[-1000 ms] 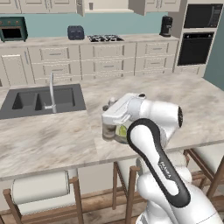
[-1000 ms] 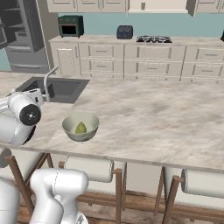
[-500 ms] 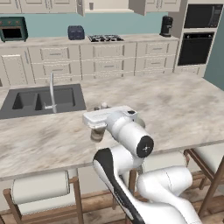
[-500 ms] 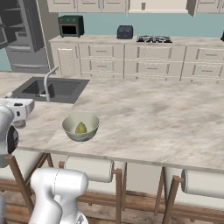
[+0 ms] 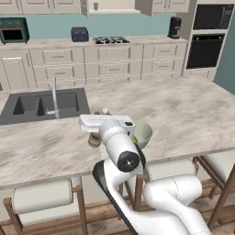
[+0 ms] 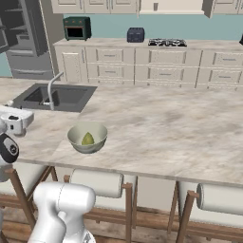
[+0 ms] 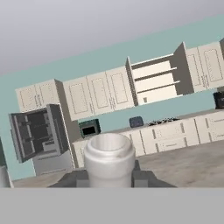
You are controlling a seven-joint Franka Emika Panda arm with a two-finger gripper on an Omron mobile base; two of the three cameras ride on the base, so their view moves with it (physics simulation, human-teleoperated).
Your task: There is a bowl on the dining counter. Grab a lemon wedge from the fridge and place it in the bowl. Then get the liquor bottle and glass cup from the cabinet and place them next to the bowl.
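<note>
The gripper (image 7: 109, 178) was partly closed, its 2 fingers (image 7: 141, 178) clamped on the liquor bottle (image 7: 109, 159) at its pale cap.

A teal wall (image 5: 50, 27) is seen behind cream drawer units (image 5: 112, 62). A black wall oven (image 5: 205, 50) is built in at the right. Wooden stools (image 6: 99, 187) with pale cushions are placed on a wooden floor (image 5: 55, 225).
</note>
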